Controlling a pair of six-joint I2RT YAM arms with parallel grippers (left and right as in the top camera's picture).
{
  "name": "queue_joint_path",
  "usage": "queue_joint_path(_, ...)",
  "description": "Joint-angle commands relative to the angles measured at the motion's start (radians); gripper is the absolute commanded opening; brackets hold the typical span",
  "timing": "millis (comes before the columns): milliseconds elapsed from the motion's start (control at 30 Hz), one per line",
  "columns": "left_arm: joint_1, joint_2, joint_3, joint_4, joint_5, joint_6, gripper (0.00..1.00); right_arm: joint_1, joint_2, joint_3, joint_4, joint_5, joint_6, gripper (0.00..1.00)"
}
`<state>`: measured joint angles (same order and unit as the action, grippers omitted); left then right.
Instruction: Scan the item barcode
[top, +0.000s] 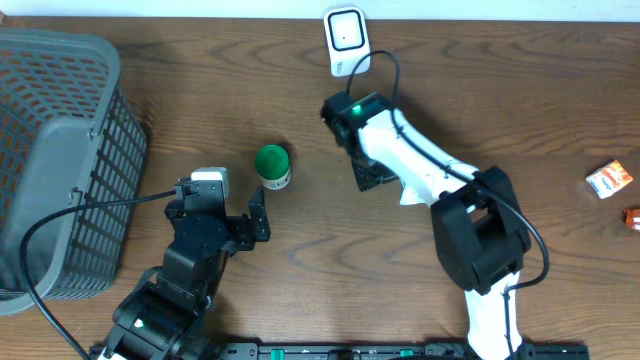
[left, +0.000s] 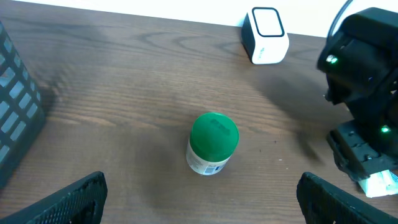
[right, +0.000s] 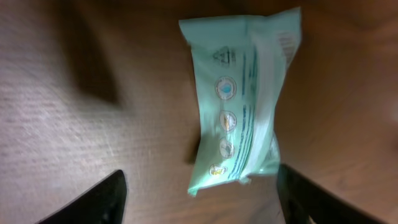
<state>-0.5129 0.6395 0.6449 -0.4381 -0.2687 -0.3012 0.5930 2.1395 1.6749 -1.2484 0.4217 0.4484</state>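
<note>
A mint-green packet (right: 239, 99) lies flat on the wooden table, printed side up; its lower end reaches between the fingers of my right gripper (right: 202, 202). Those jaws stand wide apart, the right finger close to the packet's corner and the left one far off. From overhead, the right gripper (top: 368, 180) points down over the packet (top: 408, 196), which mostly hides under the arm. The white scanner (top: 345, 40) stands at the table's far edge. A green-lidded jar (left: 212, 142) stands upright ahead of my left gripper (left: 202, 205), which is open and holds nothing.
A grey mesh basket (top: 60, 150) fills the left side. An orange packet (top: 608, 180) and a red item (top: 632, 217) lie at the far right. The right wrist camera's cable runs over the right arm.
</note>
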Motion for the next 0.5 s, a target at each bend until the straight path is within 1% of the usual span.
queue_joint_path(0,0.003,-0.001,0.002,0.004,-0.013,0.013,0.98,0.017,-0.024,0.01,0.015,0.132,0.052,0.65)
queue_joint_path(133,0.003,-0.001,0.002,0.004,-0.013,0.013,0.98,0.016,-0.009,0.009,0.025,0.139,0.053,0.63)
queue_joint_path(333,0.003,-0.001,0.002,0.004,-0.013,0.013,0.98,0.018,0.023,0.002,0.026,0.15,0.052,0.63)
queue_joint_path(467,0.003,-0.001,0.002,0.004,-0.013,0.013,0.98,0.017,0.056,0.002,0.03,0.18,0.053,0.6)
